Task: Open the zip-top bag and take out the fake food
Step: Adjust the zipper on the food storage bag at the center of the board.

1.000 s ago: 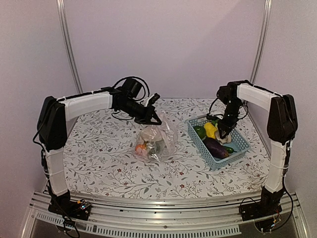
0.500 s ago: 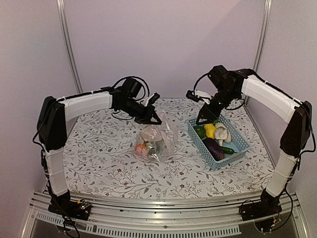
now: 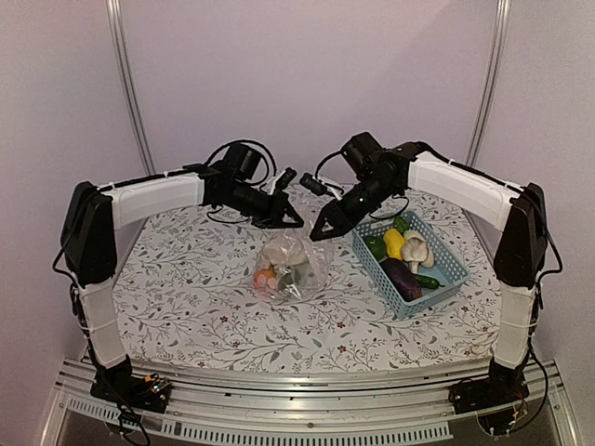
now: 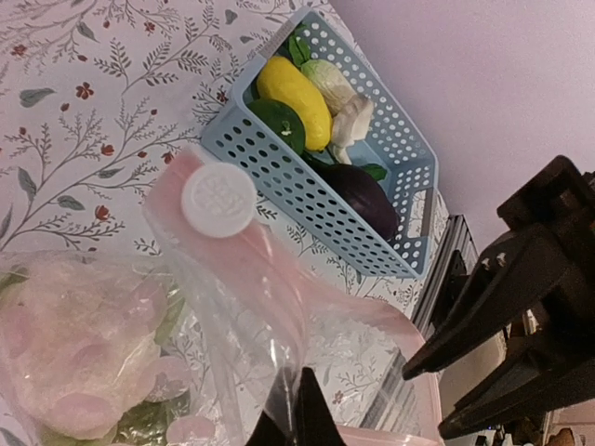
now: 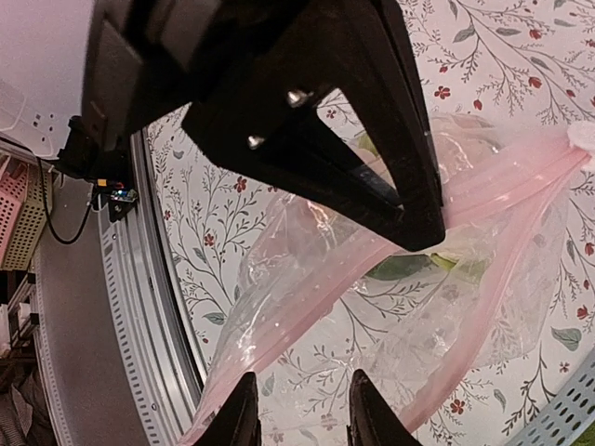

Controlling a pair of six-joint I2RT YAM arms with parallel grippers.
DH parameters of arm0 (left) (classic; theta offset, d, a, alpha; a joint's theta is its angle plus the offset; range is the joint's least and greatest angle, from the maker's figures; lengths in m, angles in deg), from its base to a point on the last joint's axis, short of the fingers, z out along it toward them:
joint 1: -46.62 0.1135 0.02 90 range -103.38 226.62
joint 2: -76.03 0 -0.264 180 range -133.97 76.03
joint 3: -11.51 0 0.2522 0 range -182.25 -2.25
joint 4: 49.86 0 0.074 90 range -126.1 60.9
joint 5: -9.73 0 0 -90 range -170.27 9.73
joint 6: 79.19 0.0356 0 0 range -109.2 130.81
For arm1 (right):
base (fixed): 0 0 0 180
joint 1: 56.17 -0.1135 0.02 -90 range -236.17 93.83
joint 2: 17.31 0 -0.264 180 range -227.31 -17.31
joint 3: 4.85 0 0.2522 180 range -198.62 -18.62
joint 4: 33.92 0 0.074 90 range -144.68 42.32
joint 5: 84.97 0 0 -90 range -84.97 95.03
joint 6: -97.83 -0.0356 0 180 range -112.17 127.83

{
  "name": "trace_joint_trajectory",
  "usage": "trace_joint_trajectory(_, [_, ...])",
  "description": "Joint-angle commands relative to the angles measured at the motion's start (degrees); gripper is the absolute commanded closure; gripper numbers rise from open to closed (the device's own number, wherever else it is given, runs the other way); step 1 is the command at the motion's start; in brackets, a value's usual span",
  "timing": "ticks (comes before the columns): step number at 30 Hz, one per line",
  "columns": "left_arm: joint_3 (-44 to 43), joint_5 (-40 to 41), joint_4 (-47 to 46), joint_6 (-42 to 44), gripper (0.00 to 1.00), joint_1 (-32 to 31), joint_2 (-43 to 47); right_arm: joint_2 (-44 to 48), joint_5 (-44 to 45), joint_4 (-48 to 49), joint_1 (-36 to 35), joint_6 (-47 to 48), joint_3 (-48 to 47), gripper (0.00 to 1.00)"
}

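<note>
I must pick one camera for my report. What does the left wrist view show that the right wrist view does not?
Only the left wrist view: the yellow piece and the eggplant inside the blue basket. Only the right wrist view: a pink crate at the picture's left edge. Both: the zip-top bag, pinched by the left hand, and the floral tablecloth.

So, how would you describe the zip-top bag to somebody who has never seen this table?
Start at the floral table and find the light-blue basket on its right side. Just left of it sits the zip-top bag: clear, crinkly, with a pink seal strip, its top pinched by the left gripper, unlike the rigid slotted basket.
</note>
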Motion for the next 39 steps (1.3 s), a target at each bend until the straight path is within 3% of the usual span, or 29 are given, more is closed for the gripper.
trace_joint_trajectory(1, [4.83, -1.43, -8.65, -5.17, 0.99, 0.55, 3.61, -3.30, -0.76, 2.91, 0.02, -7.61, -0.36, 0.70])
trace_joint_trajectory(6, [11.24, -4.66, -23.23, -12.15, 1.00, 0.64, 6.55, -5.84, 3.18, 2.81, 0.04, -9.06, -1.42, 0.71])
trace_joint_trajectory(11, [14.22, -6.06, -30.85, -15.84, 1.00, 0.94, 8.44, -7.62, 8.37, 2.61, 0.04, -9.02, -0.77, 0.70])
trace_joint_trajectory(15, [18.77, -8.13, -43.38, -25.00, 1.00, 1.48, 8.85, -8.61, 16.34, 4.10, 0.00, -10.73, -1.20, 0.67])
trace_joint_trajectory(18, [20.57, -8.91, -50.12, -31.08, 1.00, 2.21, 7.68, -9.38, 11.99, 4.58, 0.06, -10.89, -2.82, 0.65])
trace_joint_trajectory(22, [21.00, -7.42, -48.00, -32.25, 1.00, 3.21, 6.12, -9.43, 5.11, 5.25, 0.04, -10.64, -3.24, 0.65])
trace_joint_trajectory(29, [18.88, -1.70, -35.90, -24.30, 1.00, 3.98, 7.63, -4.20, 6.98, 5.45, -0.09, -7.99, 2.62, 0.66])
trace_joint_trajectory(39, [20.43, -2.93, -40.81, -27.10, 1.00, 4.50, 7.50, -1.41, 6.74, 5.64, -2.42, -3.83, 6.98, 0.75])
